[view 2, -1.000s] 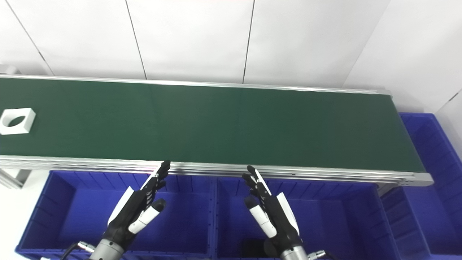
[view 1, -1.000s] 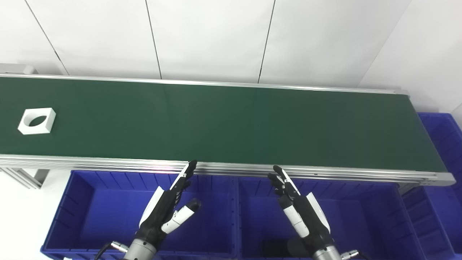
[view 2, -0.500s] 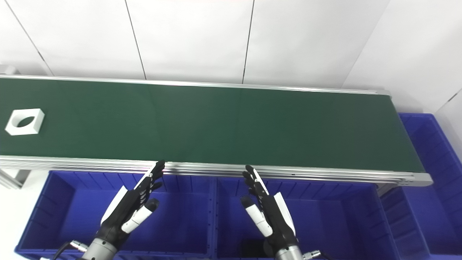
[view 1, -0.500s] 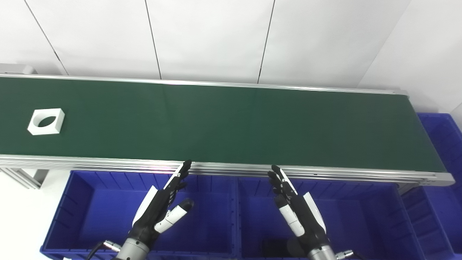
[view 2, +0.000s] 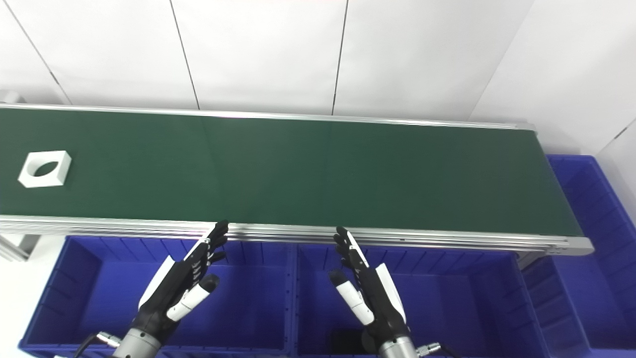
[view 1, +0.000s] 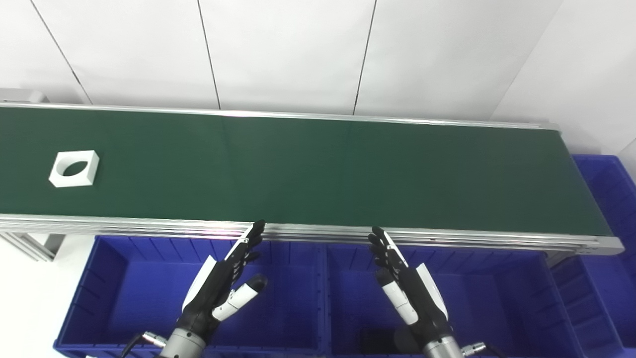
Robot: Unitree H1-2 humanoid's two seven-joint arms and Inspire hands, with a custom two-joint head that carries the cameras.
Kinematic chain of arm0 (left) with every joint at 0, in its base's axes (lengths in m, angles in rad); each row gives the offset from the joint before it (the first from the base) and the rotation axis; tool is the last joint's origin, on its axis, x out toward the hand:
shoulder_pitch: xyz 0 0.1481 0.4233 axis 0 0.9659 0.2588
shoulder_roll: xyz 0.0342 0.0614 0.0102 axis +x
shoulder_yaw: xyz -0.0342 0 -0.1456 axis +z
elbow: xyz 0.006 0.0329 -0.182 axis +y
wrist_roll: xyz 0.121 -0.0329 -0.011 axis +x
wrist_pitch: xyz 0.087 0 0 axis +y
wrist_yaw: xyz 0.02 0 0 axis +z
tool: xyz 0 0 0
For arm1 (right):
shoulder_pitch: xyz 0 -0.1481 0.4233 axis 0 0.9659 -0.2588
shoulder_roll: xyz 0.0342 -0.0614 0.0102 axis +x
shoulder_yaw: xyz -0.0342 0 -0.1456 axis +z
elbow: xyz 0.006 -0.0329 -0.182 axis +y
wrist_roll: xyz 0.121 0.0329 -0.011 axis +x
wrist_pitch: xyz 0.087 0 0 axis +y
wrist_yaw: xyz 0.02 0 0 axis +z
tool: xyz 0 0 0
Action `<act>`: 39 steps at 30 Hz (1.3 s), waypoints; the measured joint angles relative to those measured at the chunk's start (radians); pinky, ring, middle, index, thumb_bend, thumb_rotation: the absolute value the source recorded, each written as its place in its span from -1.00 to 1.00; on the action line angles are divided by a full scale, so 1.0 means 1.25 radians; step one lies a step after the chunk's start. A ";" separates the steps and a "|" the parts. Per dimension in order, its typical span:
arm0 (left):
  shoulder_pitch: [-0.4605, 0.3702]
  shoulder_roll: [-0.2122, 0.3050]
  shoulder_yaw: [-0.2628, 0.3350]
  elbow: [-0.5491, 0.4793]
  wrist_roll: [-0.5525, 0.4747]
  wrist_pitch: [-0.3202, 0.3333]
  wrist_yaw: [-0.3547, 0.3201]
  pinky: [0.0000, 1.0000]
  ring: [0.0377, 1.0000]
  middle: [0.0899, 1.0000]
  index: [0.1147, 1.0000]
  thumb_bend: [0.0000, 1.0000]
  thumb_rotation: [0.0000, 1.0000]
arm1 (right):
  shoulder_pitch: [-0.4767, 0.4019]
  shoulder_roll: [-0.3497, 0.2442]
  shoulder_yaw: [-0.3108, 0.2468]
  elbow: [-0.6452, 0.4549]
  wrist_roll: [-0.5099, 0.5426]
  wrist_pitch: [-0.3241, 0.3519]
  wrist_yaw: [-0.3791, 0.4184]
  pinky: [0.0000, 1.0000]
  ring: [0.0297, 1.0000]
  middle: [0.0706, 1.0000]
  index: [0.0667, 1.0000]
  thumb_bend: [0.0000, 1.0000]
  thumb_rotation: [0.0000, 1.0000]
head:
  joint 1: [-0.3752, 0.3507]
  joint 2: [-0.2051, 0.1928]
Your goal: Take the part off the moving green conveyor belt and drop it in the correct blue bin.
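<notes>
Left eye view is showing, nearest the camera, the left hand (view 1: 218,288) and the right hand (view 1: 410,291) hovering side by side over the blue bins, both with fingers stretched out and spread, palms turned toward each other, gripping nothing. The left hand is hanging above the left blue bin (view 1: 124,278), and the right hand is hanging above the middle blue bin (view 1: 497,293); a dark object is lying at the near edge of that middle bin, too hidden to identify. Both sets of fingertips are reaching almost to the silver rail (view 1: 318,231) that is edging the near side of the green conveyor belt (view 1: 323,169). Farther out, the white part (view 1: 74,168), a square block with a round hole, is sitting flat on the belt near its left end, well apart from both hands. A third blue bin (view 1: 608,184) is standing past the belt's right end, and white wall panels (view 1: 288,49) are rising behind.
</notes>
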 measured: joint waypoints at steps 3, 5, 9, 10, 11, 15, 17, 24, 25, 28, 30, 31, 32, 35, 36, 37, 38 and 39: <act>-0.001 0.000 -0.001 0.000 0.003 0.000 0.001 0.79 0.92 0.96 0.93 0.46 0.77 | 0.000 -0.002 0.000 0.000 -0.004 0.000 0.000 0.83 0.86 0.89 0.96 0.37 1.00 | 0.000 -0.002; -0.002 -0.001 -0.001 0.000 0.004 0.000 0.001 0.80 0.92 0.96 0.93 0.45 0.77 | 0.000 -0.003 -0.001 0.000 -0.005 0.000 0.000 0.82 0.86 0.89 0.96 0.38 1.00 | 0.000 -0.002; -0.002 -0.001 -0.001 0.000 0.004 0.000 0.002 0.80 0.93 0.97 0.94 0.44 0.76 | 0.000 -0.004 -0.001 0.000 -0.006 0.000 0.000 0.82 0.86 0.89 0.96 0.39 1.00 | 0.002 0.000; -0.002 -0.001 -0.001 0.000 0.004 0.000 0.002 0.80 0.93 0.97 0.94 0.43 0.76 | 0.000 -0.004 -0.001 0.000 -0.007 0.000 0.000 0.83 0.86 0.89 0.96 0.39 1.00 | 0.002 0.000; -0.002 -0.001 -0.001 0.000 0.005 0.000 0.002 0.80 0.93 0.96 0.94 0.42 0.76 | 0.000 -0.004 -0.001 0.000 -0.008 0.000 0.000 0.83 0.86 0.89 0.96 0.39 1.00 | 0.002 0.000; -0.003 -0.001 -0.002 0.000 0.005 0.000 0.002 0.80 0.93 0.96 0.94 0.41 0.77 | 0.000 -0.004 -0.001 0.000 -0.012 0.000 -0.001 0.82 0.86 0.89 0.96 0.38 1.00 | 0.006 0.000; -0.003 -0.001 -0.002 0.000 0.005 0.000 0.002 0.81 0.93 0.96 0.94 0.41 0.76 | 0.000 -0.004 -0.001 0.000 -0.013 0.000 -0.001 0.82 0.87 0.89 0.96 0.37 1.00 | 0.012 0.001; -0.003 -0.001 -0.004 0.000 0.003 0.000 0.001 0.84 0.95 0.97 0.93 0.42 0.74 | 0.000 -0.004 -0.001 0.000 -0.012 0.000 -0.001 0.82 0.86 0.89 0.95 0.40 1.00 | 0.011 0.002; -0.003 -0.001 -0.004 0.000 0.002 0.000 0.001 0.84 0.95 0.98 0.93 0.42 0.73 | 0.000 -0.004 -0.002 0.000 -0.011 0.000 0.000 0.82 0.86 0.89 0.95 0.40 1.00 | 0.011 0.002; -0.003 -0.001 -0.004 0.000 0.001 0.000 0.001 0.83 0.94 0.97 0.92 0.40 0.75 | 0.000 -0.004 -0.002 0.000 -0.011 0.000 0.000 0.81 0.86 0.89 0.95 0.39 1.00 | 0.011 0.002; -0.003 -0.001 -0.005 0.000 0.002 0.000 0.001 0.82 0.94 0.97 0.93 0.39 0.75 | 0.000 -0.004 -0.002 0.000 -0.012 0.000 0.000 0.82 0.86 0.89 0.95 0.39 1.00 | 0.011 0.002; -0.003 -0.001 -0.005 0.000 0.002 0.000 0.001 0.82 0.94 0.97 0.93 0.39 0.75 | 0.000 -0.004 -0.002 0.000 -0.012 0.000 0.000 0.82 0.86 0.89 0.95 0.39 1.00 | 0.017 0.000; -0.003 -0.001 -0.005 0.000 0.003 0.000 0.001 0.82 0.94 0.97 0.93 0.39 0.75 | 0.000 -0.004 -0.001 0.000 -0.012 0.000 0.000 0.82 0.86 0.89 0.95 0.39 1.00 | 0.022 -0.001; -0.003 -0.001 -0.006 0.001 0.003 -0.001 0.001 0.82 0.94 0.96 0.93 0.40 0.74 | 0.000 -0.004 -0.001 0.000 -0.013 0.000 -0.001 0.82 0.87 0.88 0.95 0.37 1.00 | 0.029 -0.004; -0.003 -0.001 -0.006 0.003 0.003 -0.003 0.001 0.83 0.94 0.96 0.93 0.40 0.74 | 0.000 -0.004 -0.001 0.000 -0.013 0.000 -0.001 0.83 0.87 0.88 0.95 0.37 1.00 | 0.034 -0.009; -0.004 -0.001 -0.006 0.007 0.003 -0.004 0.001 0.83 0.94 0.97 0.93 0.40 0.73 | 0.000 -0.004 -0.001 0.000 -0.013 0.000 -0.001 0.84 0.88 0.89 0.95 0.36 1.00 | 0.034 -0.011; -0.004 -0.001 -0.006 0.010 0.003 -0.004 0.001 0.84 0.94 0.97 0.93 0.40 0.73 | 0.000 -0.004 -0.001 0.000 -0.013 0.000 -0.001 0.84 0.88 0.89 0.96 0.36 1.00 | 0.034 -0.011; -0.004 -0.001 -0.006 0.011 0.003 -0.004 0.001 0.84 0.94 0.97 0.93 0.38 0.73 | 0.000 -0.004 -0.001 0.000 -0.013 0.000 -0.001 0.85 0.89 0.89 0.96 0.36 1.00 | 0.028 -0.012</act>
